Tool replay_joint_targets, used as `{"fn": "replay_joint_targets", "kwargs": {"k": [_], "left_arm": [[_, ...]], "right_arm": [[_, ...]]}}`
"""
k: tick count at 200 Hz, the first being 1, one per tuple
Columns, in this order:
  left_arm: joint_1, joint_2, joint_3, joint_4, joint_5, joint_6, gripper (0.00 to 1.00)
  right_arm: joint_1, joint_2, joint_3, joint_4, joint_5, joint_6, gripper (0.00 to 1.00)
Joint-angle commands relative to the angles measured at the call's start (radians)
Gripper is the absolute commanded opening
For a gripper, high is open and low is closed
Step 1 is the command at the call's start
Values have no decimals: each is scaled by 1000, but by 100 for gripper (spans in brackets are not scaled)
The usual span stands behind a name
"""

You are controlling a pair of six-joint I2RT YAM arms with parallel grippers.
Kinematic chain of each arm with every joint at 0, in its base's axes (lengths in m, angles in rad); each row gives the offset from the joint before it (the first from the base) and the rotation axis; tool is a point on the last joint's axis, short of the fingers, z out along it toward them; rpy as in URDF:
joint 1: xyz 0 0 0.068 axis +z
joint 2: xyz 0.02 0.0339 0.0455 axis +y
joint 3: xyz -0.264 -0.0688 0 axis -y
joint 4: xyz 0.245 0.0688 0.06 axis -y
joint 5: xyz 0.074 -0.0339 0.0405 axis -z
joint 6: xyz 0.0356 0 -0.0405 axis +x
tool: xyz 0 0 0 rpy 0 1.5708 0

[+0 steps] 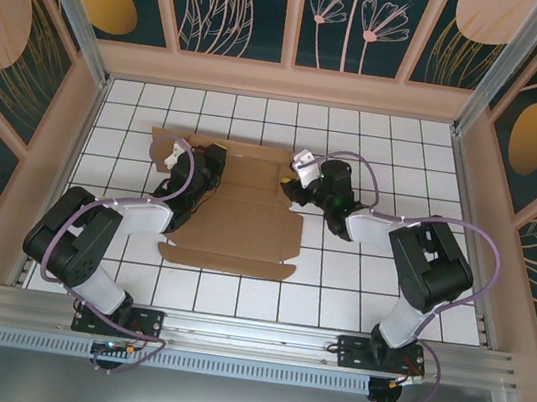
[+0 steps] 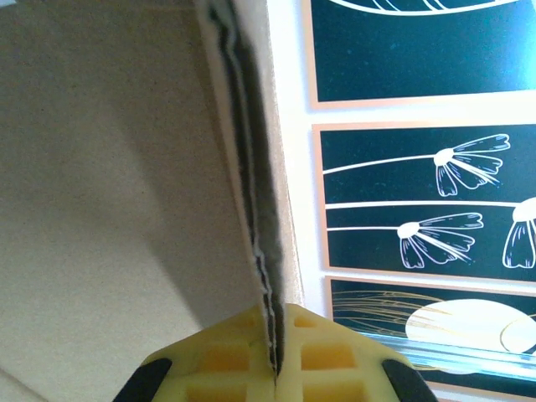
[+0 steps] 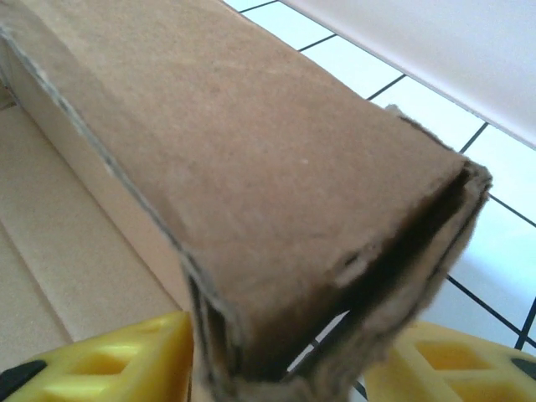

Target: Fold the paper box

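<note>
Paper box (image 1: 237, 211) lay mid-table on white tiled table (image 1: 368, 277), partly folded. Left gripper (image 2: 275, 368) was clamped tight on thin upright wall at box's back side. Right gripper (image 3: 289, 360) was open around doubled-over flap at box's right side.

The paper box (image 1: 241, 212), plain brown cardboard, lies mostly flat and unfolded between the two grippers. Its back flap stands upright, its edge pinched in the left gripper (image 2: 275, 339). Its right wall, doubled over into a hollow fold, sits between the open fingers of the right gripper (image 3: 285, 356).
</note>
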Motion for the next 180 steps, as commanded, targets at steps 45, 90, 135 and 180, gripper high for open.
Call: {"fn": "replay_joint_targets", "kwargs": {"k": [45, 90, 135, 180], "left_arm": [[-5, 15, -23, -68, 82, -10, 0], [-6, -1, -20, -86, 75, -9, 0], [-6, 0, -15, -95, 81, -22, 0], [-6, 0, -6, -108, 81, -26, 0]], "right_arm": [[23, 72, 88, 63, 199, 108, 41], [69, 104, 121, 33, 342, 138, 24], [108, 148, 154, -15, 561, 143, 16], [151, 228, 231, -42, 829, 174, 17]]}}
